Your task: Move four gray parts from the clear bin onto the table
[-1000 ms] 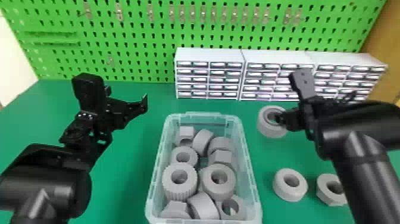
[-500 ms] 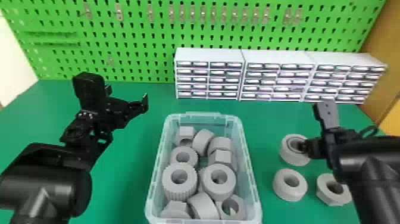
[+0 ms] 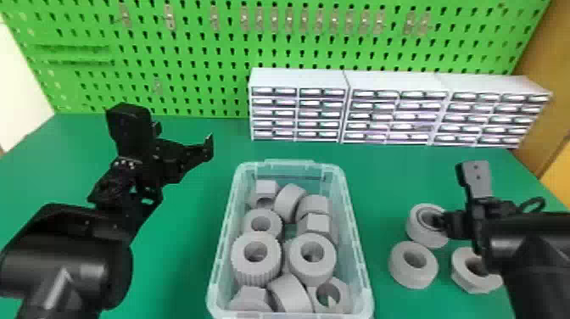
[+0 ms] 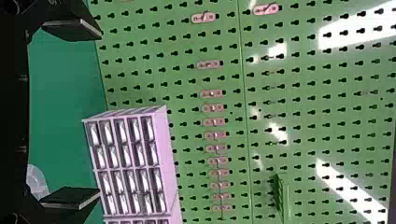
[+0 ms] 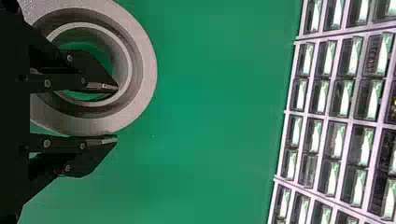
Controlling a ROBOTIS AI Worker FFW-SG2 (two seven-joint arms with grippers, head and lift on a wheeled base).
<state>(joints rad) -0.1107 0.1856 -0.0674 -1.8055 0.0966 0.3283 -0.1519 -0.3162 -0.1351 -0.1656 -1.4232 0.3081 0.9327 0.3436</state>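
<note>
- Head view: my right gripper (image 3: 439,220) is at the right of the green worktop (image 3: 178,263), to the right of the clear bin (image 3: 368,292), pinching the wall of a gray part (image 3: 415,233).
- Right wrist view: one finger reaches into that part's round hole and the other lies against its outer side, so the wall is between them. I cannot tell whether the part rests on the worktop or is just above it.
- Nearer the worktop's near edge, a gray ring (image 3: 405,275) lies flat with its hole facing up. Just beside it, to the right, is a gray hex nut (image 3: 464,282), partly behind my right arm.
- The bin stands at the middle of the near edge, heaped with gray rings and nuts (image 3: 311,269); some lie flat and some are tilted, one with a ridged side.
- My left gripper (image 3: 183,136) is above the left half of the worktop, beyond the bin's left side. In the left wrist view its two fingers are spread wide.
- White drawer units (image 3: 297,78) line the far edge from the middle to the right, before a green pegboard (image 3: 191,78).
</note>
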